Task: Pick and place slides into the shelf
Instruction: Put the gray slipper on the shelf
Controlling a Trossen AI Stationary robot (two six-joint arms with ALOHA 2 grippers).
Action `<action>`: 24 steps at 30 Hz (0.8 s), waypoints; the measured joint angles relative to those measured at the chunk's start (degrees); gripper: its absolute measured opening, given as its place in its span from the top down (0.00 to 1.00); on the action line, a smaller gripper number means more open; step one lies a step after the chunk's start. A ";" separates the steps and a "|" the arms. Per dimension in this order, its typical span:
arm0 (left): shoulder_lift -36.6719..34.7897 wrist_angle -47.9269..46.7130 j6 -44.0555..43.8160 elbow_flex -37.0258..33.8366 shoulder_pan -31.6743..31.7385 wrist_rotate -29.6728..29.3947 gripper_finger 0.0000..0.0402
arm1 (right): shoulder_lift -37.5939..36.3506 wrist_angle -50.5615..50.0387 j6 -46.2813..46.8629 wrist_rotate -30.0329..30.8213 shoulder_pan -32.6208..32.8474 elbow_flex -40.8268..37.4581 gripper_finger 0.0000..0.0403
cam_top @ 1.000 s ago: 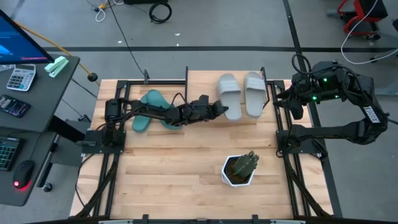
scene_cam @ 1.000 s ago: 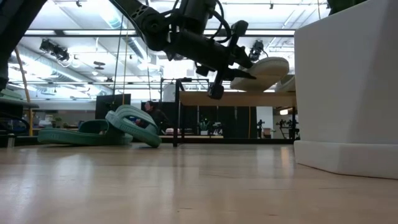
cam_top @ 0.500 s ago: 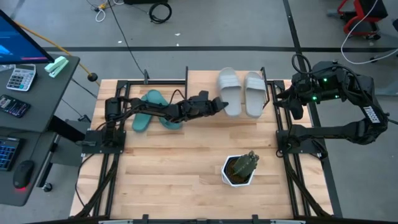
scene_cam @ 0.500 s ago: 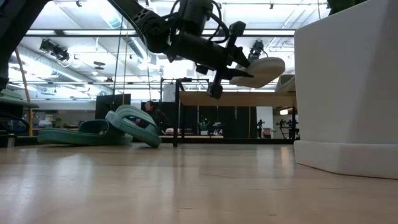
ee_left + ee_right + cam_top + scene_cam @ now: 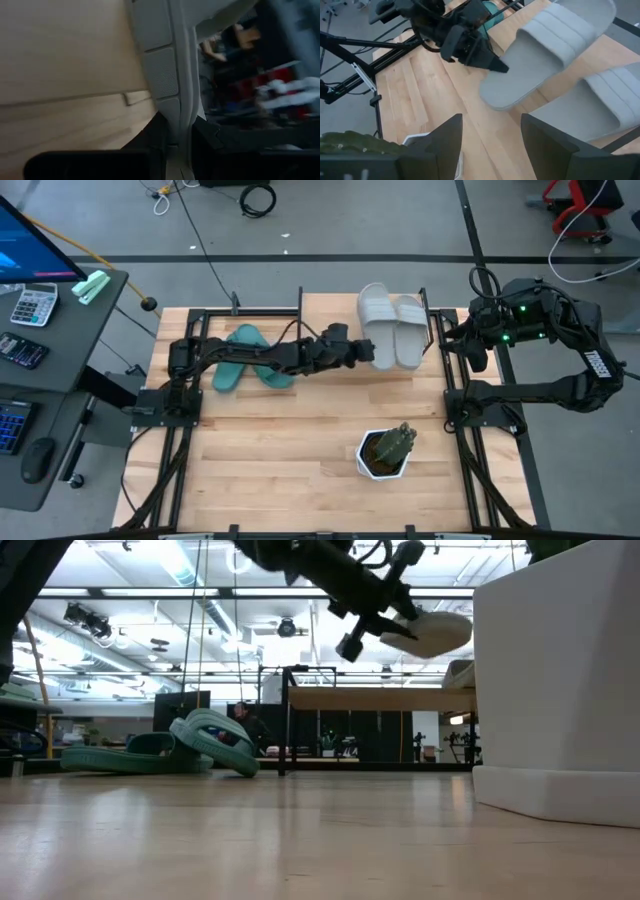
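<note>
My left gripper [image 5: 366, 352] is shut on a light grey slide [image 5: 378, 322], held in the air above the shelf [image 5: 380, 698]. In the low view that slide [image 5: 436, 630] is well above the plank. The second grey slide [image 5: 408, 330] lies on the shelf top beside it, sole down. The two teal slides [image 5: 245, 356] lie on the table at the far left, one [image 5: 215, 740] leaning on the other [image 5: 120, 757]. My right gripper [image 5: 490, 145] is open and empty at the table's right edge. My left gripper pinches the grey slide's side rim near its heel end [image 5: 501, 74] between its two fingers, one finger [image 5: 157, 135] on the ridged sole and one [image 5: 206, 141] on the footbed side. The fingers come about level from the table's left. The slide is lifted clear and tilted, strap end farthest from the gripper.
A white pot with a green plant [image 5: 385, 452] stands on the table near the front right; it fills the right of the low view [image 5: 555, 690]. Black frame rails run along the table's left and right sides. A desk with a calculator stands to the left.
My left gripper has gone up and a little toward the table's right edge with the grey slide. The slide has risen higher above the shelf plank and closer to the second grey slide, still held by the heel end.
</note>
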 joint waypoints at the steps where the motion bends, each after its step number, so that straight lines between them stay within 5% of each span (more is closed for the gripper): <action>1: 0.14 -0.87 -0.02 0.56 0.30 -0.51 0.87 | 0.00 0.00 0.00 0.00 0.01 0.01 0.48; 24: 3.36 -0.71 1.21 0.85 4.84 6.95 0.87 | 0.02 0.00 -0.92 -0.33 0.02 0.01 0.48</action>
